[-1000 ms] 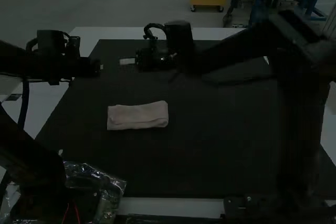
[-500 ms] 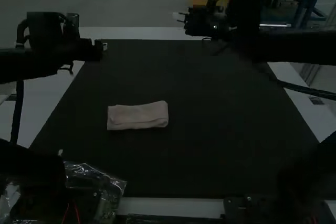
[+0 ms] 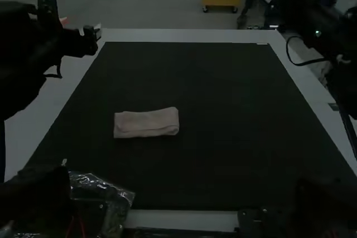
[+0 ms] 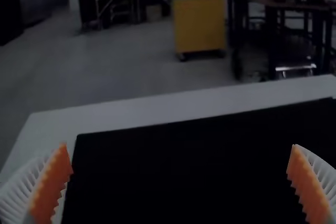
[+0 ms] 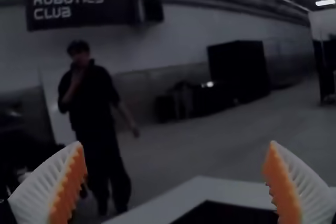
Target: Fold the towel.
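Now my right gripper (image 5: pixel 176 142) has swung away far right, wide open and empty like my left gripper (image 4: pixel 179 146); the folded towel (image 3: pixel 146 123), probably finished, lies left of centre on the mat (image 3: pixel 240 137).

The towel (image 3: pixel 146 124) lies left of centre on the mat (image 3: pixel 234 137), atop the surface (image 3: pixel 167 35); plastic bag (image 3: pixel 118 198) near left.
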`<state>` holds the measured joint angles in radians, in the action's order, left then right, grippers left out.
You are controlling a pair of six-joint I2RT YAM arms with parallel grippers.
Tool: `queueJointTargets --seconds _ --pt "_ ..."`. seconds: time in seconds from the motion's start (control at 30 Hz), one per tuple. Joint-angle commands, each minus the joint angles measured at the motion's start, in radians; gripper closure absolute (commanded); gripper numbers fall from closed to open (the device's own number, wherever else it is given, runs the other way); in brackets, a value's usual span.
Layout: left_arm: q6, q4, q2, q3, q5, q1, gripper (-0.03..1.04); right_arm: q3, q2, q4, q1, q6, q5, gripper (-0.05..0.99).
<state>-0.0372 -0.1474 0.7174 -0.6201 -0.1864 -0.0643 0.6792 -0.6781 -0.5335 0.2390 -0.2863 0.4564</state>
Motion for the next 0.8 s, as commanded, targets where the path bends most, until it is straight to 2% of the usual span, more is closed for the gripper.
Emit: queueJointTargets --seconds 0.0,0.13,0.3,0.47,0.53,0.57,0.6,0.63,0.67,0.7,0.73,0.77 --pt "-0.032 -0.004 -0.104 0.034 0.01 0.009 0.04 -0.049 0.141 -0.002 -0.053 -0.031 0.007 0.02" --pt "-0.032 -0.007 -0.268 0.092 0.044 0.009 0.04 -0.115 0.345 0.047 -0.118 -0.047 -0.001 0.02" --pt "-0.029 -0.006 -0.487 0.161 0.09 0.003 0.04 -0.145 0.603 0.142 -0.202 -0.045 -0.05 0.02" --pt "-0.024 0.066 -0.67 0.207 0.105 0.001 0.04 -0.133 0.678 0.26 -0.294 -0.037 -0.03 0.02" --pt "-0.018 0.065 -0.719 0.212 0.116 0.0 0.04 -0.129 0.678 0.271 -0.316 -0.027 -0.03 0.02" --pt "0.003 0.062 -0.717 0.211 0.133 -0.002 0.04 -0.129 0.678 0.27 -0.322 -0.025 -0.044 0.02" --pt "0.017 0.063 -0.716 0.211 0.136 -0.003 0.04 -0.13 0.678 0.268 -0.328 -0.017 -0.071 0.02" --pt "0.051 0.058 -0.716 0.215 0.136 -0.005 0.04 -0.135 0.678 0.268 -0.331 -0.011 -0.113 0.02" --pt "0.109 0.057 -0.716 0.218 0.137 -0.006 0.04 -0.148 0.678 0.264 -0.331 -0.007 -0.137 0.02" --pt "0.163 0.057 -0.716 0.226 0.133 -0.006 0.04 -0.167 0.678 0.248 -0.331 0.006 -0.139 0.02" --pt "0.192 0.046 -0.717 0.235 0.13 -0.005 0.04 -0.188 0.678 0.224 -0.331 0.038 -0.145 0.02" --pt "0.197 0.011 -0.717 0.247 0.122 -0.003 0.04 -0.213 0.678 0.198 -0.333 0.081 -0.165 0.02"
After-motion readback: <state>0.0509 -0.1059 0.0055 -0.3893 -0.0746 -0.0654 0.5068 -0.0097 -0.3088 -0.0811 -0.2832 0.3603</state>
